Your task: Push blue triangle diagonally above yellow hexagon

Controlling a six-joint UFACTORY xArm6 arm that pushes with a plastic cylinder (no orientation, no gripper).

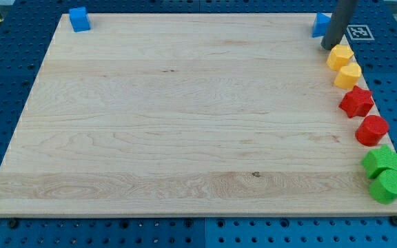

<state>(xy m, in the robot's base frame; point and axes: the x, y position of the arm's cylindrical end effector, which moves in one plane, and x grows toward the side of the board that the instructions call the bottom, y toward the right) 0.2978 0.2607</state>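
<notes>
Camera view is showing a wooden board (185, 117) lying on a blue pegboard table (5, 76) and taking up most of the frame. Along the board's right edge a column of blocks is running from top to bottom: a yellow hexagon (340, 56), a yellow heart-like block (348, 75) touching it just below, a red star (356, 102), a red cylinder (372, 130), a green star (382, 161) and a green cylinder (389, 186) touching it at the bottom. A blue cube (79, 18) is sitting alone at the board's top left corner, well apart from everything else. The blue triangle (318, 25) is sitting at the top right corner, partly hidden behind the dark rod, diagonally up and to the left of the yellow hexagon and near it. My tip (329, 46) is resting just below the blue triangle and just beside the yellow hexagon's upper left. No gripper is fitted, so nothing is opening or closing; the rod is simply ending in the tip.
</notes>
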